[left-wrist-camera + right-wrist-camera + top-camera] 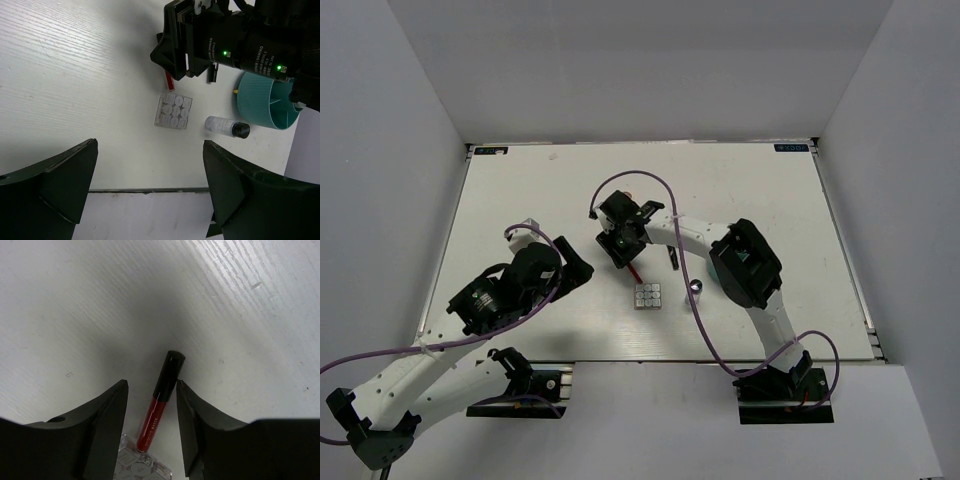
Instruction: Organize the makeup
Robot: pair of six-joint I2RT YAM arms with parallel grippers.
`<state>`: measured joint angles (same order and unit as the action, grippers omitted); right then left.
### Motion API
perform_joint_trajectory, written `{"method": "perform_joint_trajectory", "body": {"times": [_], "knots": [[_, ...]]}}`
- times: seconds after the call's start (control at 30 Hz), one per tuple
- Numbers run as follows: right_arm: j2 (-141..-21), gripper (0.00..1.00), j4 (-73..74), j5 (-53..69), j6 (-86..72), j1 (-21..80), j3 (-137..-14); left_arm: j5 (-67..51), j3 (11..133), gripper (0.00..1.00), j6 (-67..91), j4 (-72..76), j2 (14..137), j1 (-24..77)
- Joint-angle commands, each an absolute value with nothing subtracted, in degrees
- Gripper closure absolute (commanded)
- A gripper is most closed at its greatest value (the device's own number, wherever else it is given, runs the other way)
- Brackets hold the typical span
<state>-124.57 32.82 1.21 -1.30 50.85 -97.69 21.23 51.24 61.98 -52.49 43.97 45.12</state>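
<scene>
A red lip-gloss tube with a black cap (161,401) lies flat on the white table between the fingers of my right gripper (152,385), which is open and straddles it low over the table. It also shows in the top view (634,270) just below that gripper (622,254). A square palette with white pans (173,111) lies at the tube's red end. A small clear vial with a dark cap (226,126) lies right of the palette. My left gripper (150,185) is open and empty, left of the palette (647,297).
A teal round divided tub (265,100) stands beyond the vial, partly under the right arm. A short black tube (673,258) lies beside the right arm. The table's front edge (150,190) runs under my left gripper.
</scene>
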Motion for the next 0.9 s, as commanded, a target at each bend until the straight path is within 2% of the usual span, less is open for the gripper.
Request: {"method": "perform_joint_trajectory", "body": {"times": [0.0,0.4,0.6,0.77,0.87], "knots": [[-125.77,0.51,31.20,-1.56,-2.20,50.71,-97.65,22.41,51.59,0.05,62.84,-53.35,42.89,45.09],[-126.39,0.59,29.27,-7.20,-1.67,51.06,-93.87,22.24,52.21,0.05,63.02,-53.44,43.50,45.09],[-125.60,0.69,27.51,-9.75,-1.14,51.06,-89.65,22.24,52.47,0.05,63.02,-53.35,43.51,45.09],[-125.68,0.71,26.11,-12.39,-0.62,51.33,-86.93,22.06,52.38,0.05,63.37,-53.44,43.16,45.09],[-125.60,0.80,25.23,-13.62,-0.26,51.15,-85.52,22.06,52.47,0.05,63.46,-53.44,43.16,45.09]]}}
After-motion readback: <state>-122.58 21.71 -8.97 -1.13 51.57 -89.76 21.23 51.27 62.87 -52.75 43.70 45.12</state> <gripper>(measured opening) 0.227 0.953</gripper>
